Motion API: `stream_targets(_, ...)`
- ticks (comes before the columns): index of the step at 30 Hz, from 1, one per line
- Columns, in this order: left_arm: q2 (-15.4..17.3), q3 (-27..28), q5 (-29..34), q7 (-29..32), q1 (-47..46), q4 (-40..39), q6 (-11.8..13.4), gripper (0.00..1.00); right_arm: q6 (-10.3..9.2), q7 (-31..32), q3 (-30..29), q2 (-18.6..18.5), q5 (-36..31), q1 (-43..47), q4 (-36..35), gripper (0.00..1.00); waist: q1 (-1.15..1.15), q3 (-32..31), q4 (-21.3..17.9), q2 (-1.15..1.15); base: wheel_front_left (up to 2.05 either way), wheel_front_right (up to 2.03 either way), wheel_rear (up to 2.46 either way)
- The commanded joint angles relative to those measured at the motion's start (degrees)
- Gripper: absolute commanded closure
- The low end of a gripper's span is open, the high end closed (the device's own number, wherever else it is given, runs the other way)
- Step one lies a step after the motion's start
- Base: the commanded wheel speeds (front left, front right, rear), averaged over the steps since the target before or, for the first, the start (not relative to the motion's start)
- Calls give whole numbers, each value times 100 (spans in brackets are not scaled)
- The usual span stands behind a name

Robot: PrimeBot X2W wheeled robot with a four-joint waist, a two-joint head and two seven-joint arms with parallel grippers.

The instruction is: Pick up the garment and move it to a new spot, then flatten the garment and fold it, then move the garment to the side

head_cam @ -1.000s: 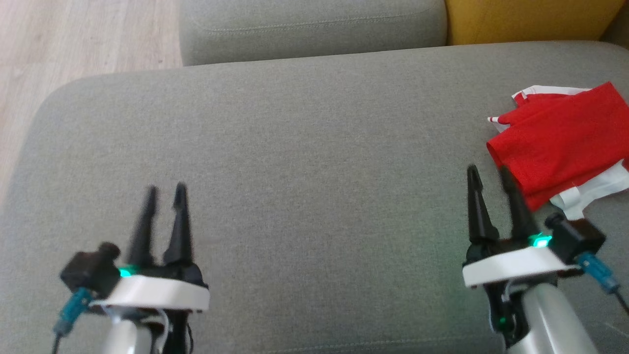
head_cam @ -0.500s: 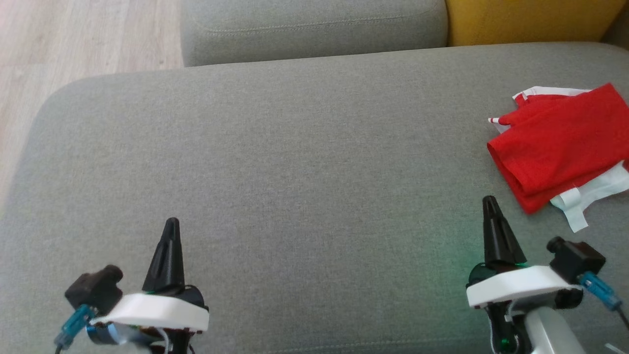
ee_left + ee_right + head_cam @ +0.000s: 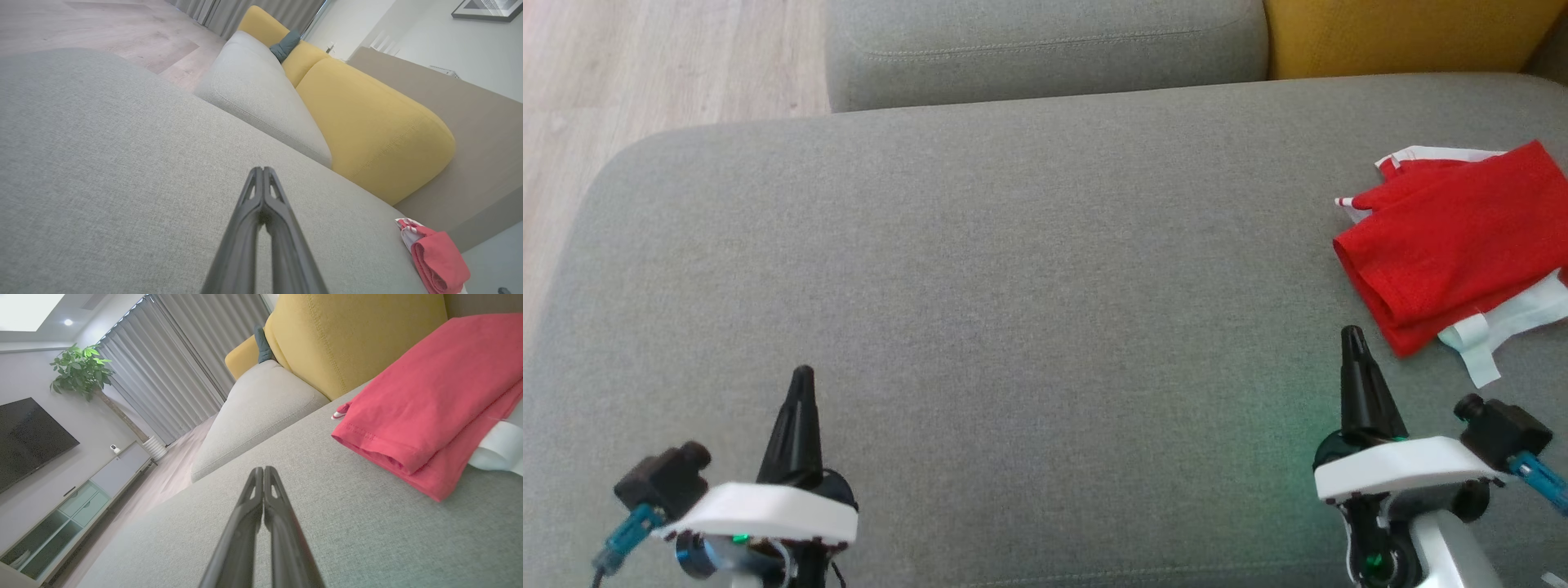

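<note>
The left gripper [image 3: 803,376] sits at 7 o'clock in the head view. Its two dark fingers are pressed together into one spike pointing to 12, with nothing between them. The right gripper [image 3: 1352,333] stands at 5 o'clock, likewise closed and empty and pointing to 12 — its tip a little higher in that view than the left's. Both wrists are low at the bottom edge, over the grey seat cushion [image 3: 1013,261]; whether the tips touch it I cannot tell.

The garment [image 3: 1445,245] lies folded on the seat at 2 o'clock from the right gripper's tip, near it but apart. It is red, with white trim poking out on its near side, and it runs off the right edge.

Between the grippers and out toward 12, a broad stretch of grey cloth opens. The seat's rounded corner curves at 10 o'clock, with wooden floor [image 3: 645,65] beyond — at 12 a grey back cushion [image 3: 1045,41] butts the seat, and a yellow cushion [image 3: 1405,33] sits at 1.
</note>
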Motion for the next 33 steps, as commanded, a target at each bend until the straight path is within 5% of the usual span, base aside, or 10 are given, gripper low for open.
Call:
stream_targets(1, 91, 138, -169, 48, -337, -171, -49, 100, -1, 35, -36, -82, 183, -231, -209, 100, 0, -2, 2, 0, 0, 0, 0)
stream_targets(33, 150, 425, -2050, 546, -505, 47, -164, 100, -3, 524, -310, -121, 2107, -215, -287, 100, 0, -50, 35, 0, 0, 0, 0)
